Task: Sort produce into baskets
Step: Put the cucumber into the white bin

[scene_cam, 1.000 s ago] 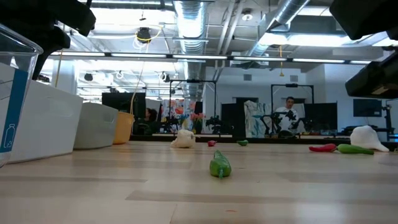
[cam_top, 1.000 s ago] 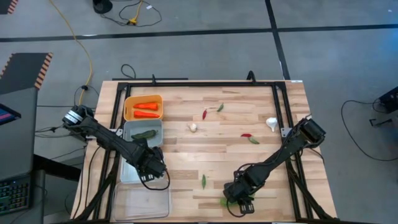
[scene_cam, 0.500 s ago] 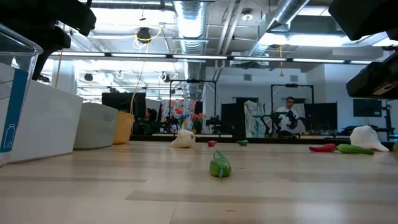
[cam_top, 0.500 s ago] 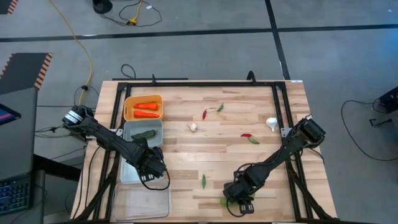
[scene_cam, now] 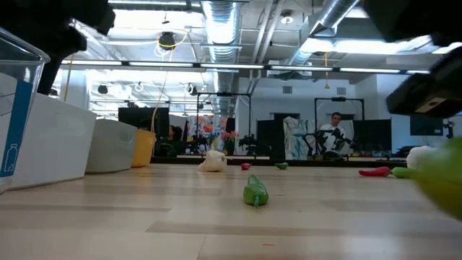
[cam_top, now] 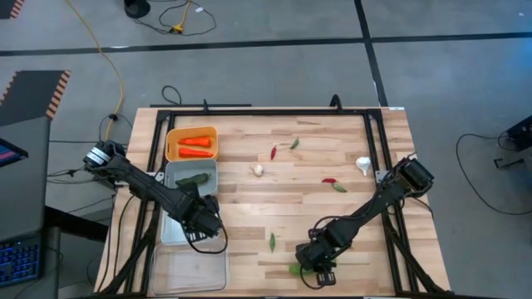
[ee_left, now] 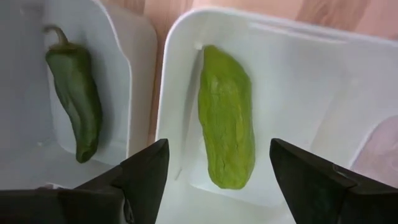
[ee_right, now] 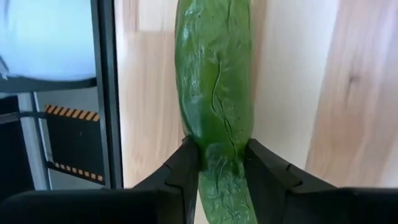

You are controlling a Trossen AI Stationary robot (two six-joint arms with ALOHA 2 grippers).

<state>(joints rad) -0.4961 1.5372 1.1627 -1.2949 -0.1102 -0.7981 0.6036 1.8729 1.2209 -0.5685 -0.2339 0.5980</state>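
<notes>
- Green cucumber (ee_right: 214,93), near the surface's (cam_top: 332,149) front edge well apart from the white bin (ee_left: 292,68), sits clamped around its middle in the right tool (ee_right: 221,165).
- Such an end-grip could let it swing or slip.
- Left tool (ee_left: 217,171) hangs released above the white bin.

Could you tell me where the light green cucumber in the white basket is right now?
In the left wrist view, the cucumber lies in the white basket, just beyond the open left hand, beside the grey basket holding a dark green pepper.
</notes>
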